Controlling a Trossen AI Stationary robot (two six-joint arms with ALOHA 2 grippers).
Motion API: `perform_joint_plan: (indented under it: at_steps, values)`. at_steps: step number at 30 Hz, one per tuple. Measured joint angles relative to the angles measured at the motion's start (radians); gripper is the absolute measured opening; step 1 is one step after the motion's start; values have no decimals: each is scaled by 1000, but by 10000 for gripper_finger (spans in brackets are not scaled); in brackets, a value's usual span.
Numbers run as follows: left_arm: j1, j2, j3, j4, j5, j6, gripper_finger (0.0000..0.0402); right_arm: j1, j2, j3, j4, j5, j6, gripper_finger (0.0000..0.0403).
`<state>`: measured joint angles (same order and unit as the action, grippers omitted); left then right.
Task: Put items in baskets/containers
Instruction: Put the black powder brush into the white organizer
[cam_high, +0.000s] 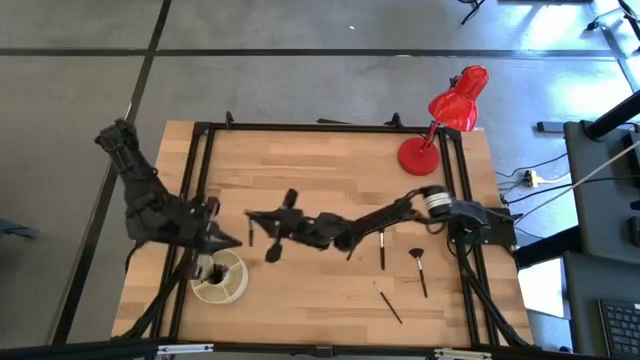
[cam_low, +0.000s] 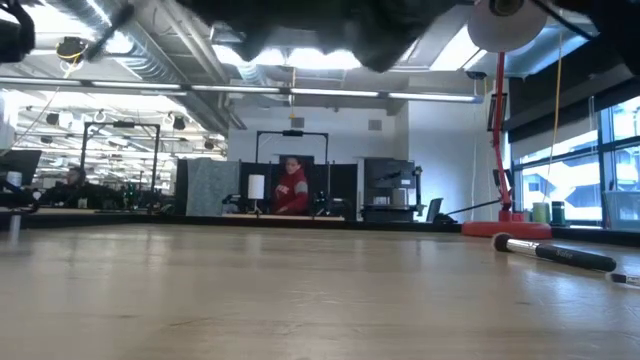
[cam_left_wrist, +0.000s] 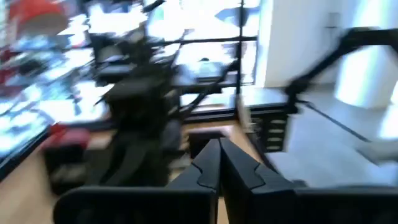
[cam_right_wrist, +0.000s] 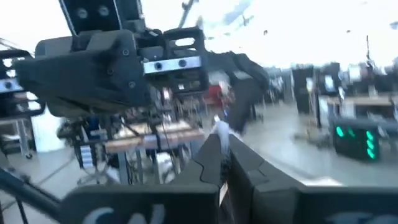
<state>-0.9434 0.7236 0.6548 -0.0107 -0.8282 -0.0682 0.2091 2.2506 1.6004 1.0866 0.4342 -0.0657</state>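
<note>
The cream-white round container (cam_high: 220, 278) stands near the table's near-left corner with several dark brushes standing in it. My left gripper (cam_high: 236, 241) (cam_left_wrist: 217, 157) is shut and empty, just beyond the container's far rim. My right gripper (cam_high: 251, 216) (cam_right_wrist: 222, 144) reaches across the table's middle toward the left and is shut on a thin dark brush (cam_high: 250, 232). Three brushes lie flat on the right half: a dark one (cam_high: 382, 248), one with a fan-shaped reddish tip (cam_high: 418, 268) and a thin one (cam_high: 388, 303). The low view shows two lying brushes (cam_low: 555, 254). My right gripper pinches the thin brush between its two shut fingers. A pale end (cam_right_wrist: 219, 128) sticks out past the fingertips in the right wrist view. In the high view the dark handle (cam_high: 250, 234) juts from the fingertips toward the table's near edge, lifted clear of the table.
A red desk lamp (cam_high: 455, 100) stands on its round base (cam_high: 418, 156) at the far right corner. Black frame rails (cam_high: 200, 170) run along the table's left and right sides. Bare wood lies between the container and the loose brushes.
</note>
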Motion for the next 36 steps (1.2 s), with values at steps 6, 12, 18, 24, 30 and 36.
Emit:
perform_joint_plan:
  at_steps: [6,12,18,24,30,36]
  values:
    - [-70,-12,0,13,134,66,5,-4,222,296,12,-48,-16,9]
    - [-110,-13,0,7,114,88,9,-3,404,560,12,-72,-25,9]
    - [-124,-13,0,7,112,90,4,-2,499,715,2,-152,12,8]
    - [-128,-13,0,7,83,90,6,5,508,732,-98,-203,31,8]
    - [-128,-12,0,7,59,76,4,1,508,732,-189,-339,-21,27]
    - [-128,-5,0,6,94,54,7,-2,508,732,-252,-384,29,92]
